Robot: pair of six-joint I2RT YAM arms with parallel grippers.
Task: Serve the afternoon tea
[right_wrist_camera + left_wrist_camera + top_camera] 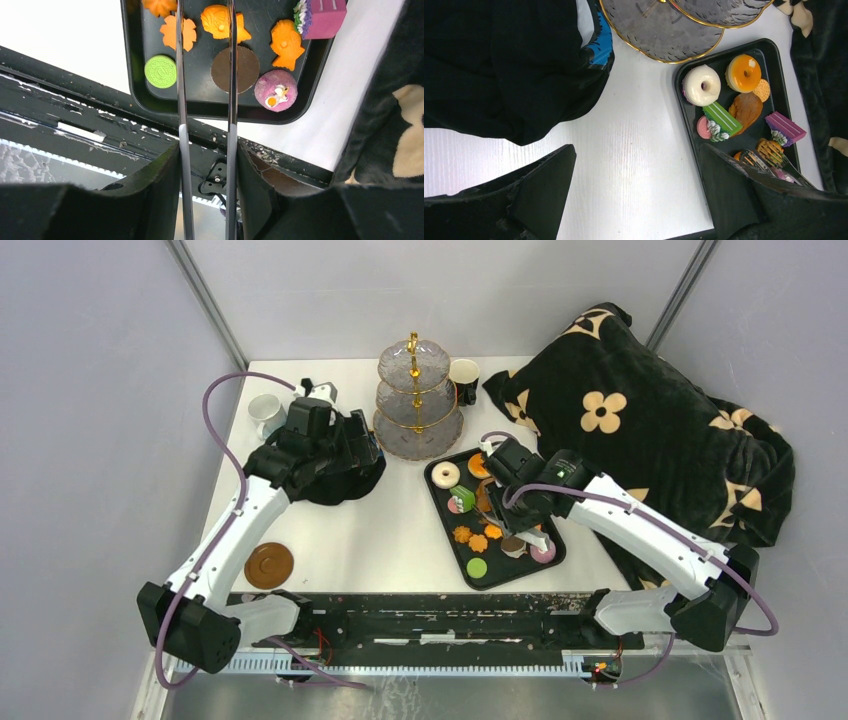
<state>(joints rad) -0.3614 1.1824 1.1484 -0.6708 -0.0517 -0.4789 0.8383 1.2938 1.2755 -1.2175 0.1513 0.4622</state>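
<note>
Steel tongs (180, 75), clenched in right gripper (205, 165), span the orange cookies (220, 22) inside the black tray (127, 60); thin blades could flick one over tray's rim onto bench (644, 100), w/ left gripper (636, 155) released, left of tray.

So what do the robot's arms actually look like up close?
Both the left arm and the right arm have white tube sections joined by chunky black joints and bases. A purple cable loops along each. The right arm has a small green light near its wrist. The fingers are matte black wedges.
</note>
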